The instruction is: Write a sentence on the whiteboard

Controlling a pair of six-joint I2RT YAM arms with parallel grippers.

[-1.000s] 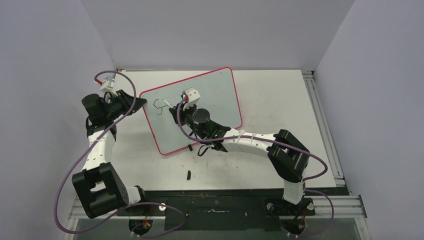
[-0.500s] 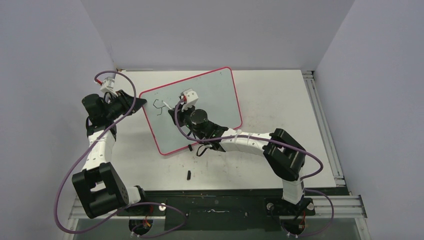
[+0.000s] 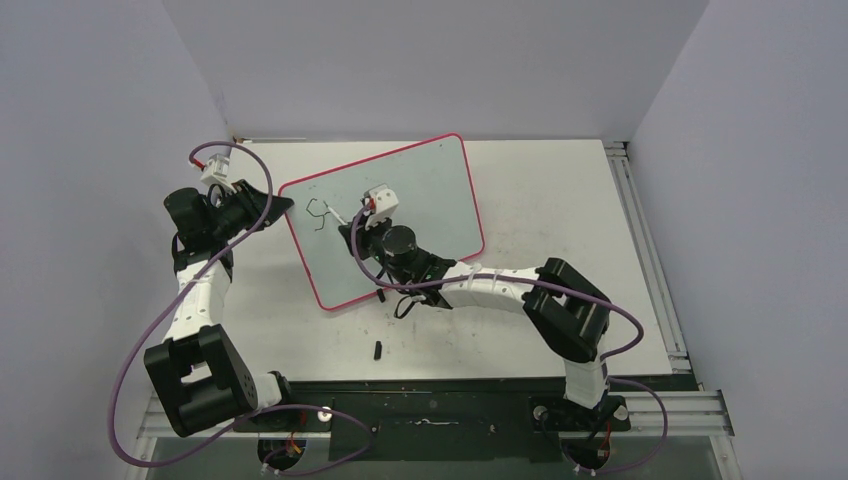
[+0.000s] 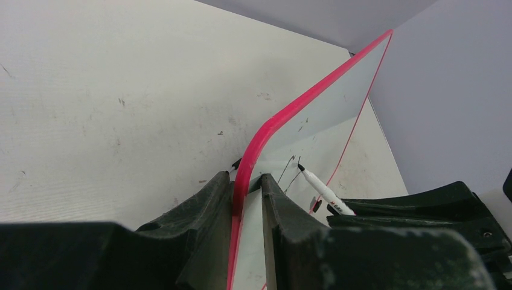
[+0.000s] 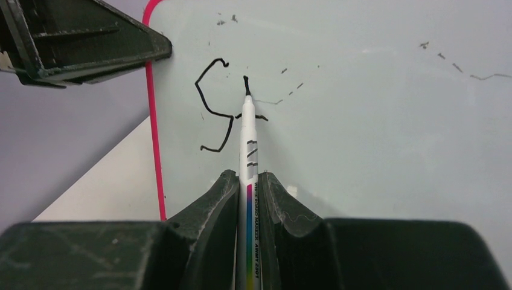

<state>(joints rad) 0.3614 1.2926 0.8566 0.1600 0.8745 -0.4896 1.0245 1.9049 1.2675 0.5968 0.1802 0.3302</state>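
Up at the whiteboard (image 3: 445, 185)'s far-left corner, your left gripper (image 4: 247, 184) is clamped on the pink rim, steadying the board. Your right gripper (image 5: 247, 181) is pinched tight on the marker (image 5: 248, 151), and over the last second it slid a touch toward the board's near edge. The sentence (image 5: 212, 106) so far is an "S" near that left rim, plus what looks like a "t" starting just beside it. Early days, I'd say: nearly all of it is left to write.
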